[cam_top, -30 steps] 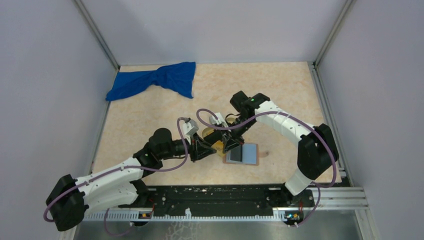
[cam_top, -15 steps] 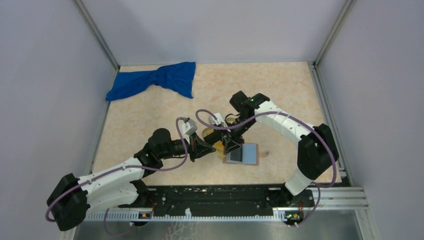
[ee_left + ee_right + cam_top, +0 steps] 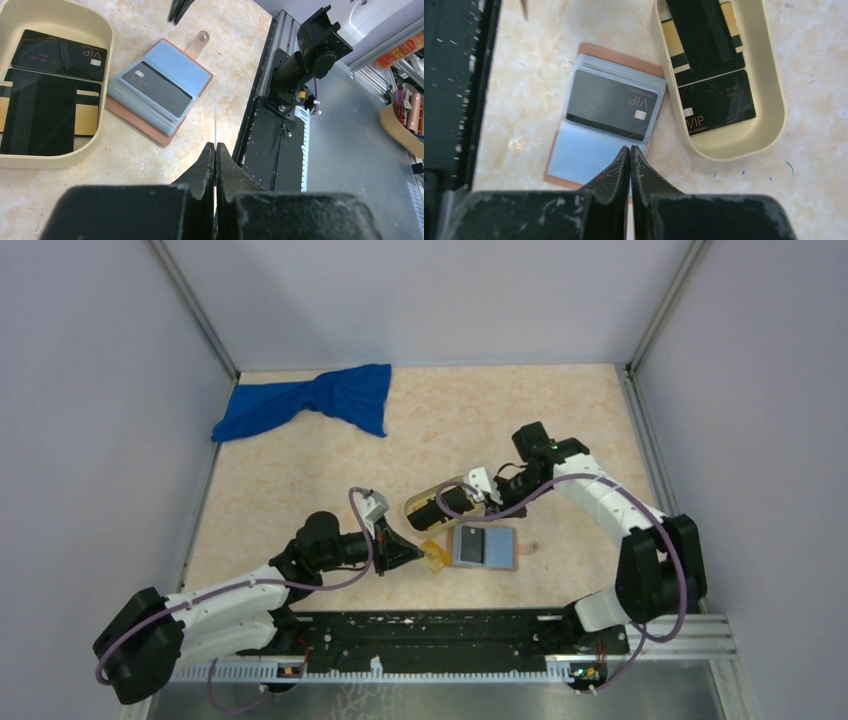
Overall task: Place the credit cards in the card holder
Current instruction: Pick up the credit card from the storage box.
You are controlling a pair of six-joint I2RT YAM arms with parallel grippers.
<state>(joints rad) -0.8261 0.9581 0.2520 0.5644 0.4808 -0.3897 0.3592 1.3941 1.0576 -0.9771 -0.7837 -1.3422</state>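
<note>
The reddish-brown card holder [image 3: 500, 565] lies open, blue-grey inside [image 3: 175, 65], with a dark grey card [image 3: 157, 87] on its stack of slots; both also show in the right wrist view [image 3: 584, 155] [image 3: 611, 102]. My left gripper [image 3: 418, 554] [image 3: 215, 146] is shut on a thin card [image 3: 435, 553], seen edge-on [image 3: 215, 120], held just left of the holder. My right gripper [image 3: 497, 500] [image 3: 630, 150] is shut and empty, raised behind the holder. A black VIP card [image 3: 719, 107] and black-and-gold cards [image 3: 40, 115] lie in the oval tan tray [image 3: 410, 510].
The tray's rim [image 3: 774, 100] sits just behind and left of the holder. A blue cloth [image 3: 310, 400] lies at the back left. A black rail [image 3: 450, 635] runs along the near table edge. Grey walls close in three sides.
My right gripper has pulled back to the right, away from the tray's front edge. My left gripper has drawn back toward the near side with a card in it.
</note>
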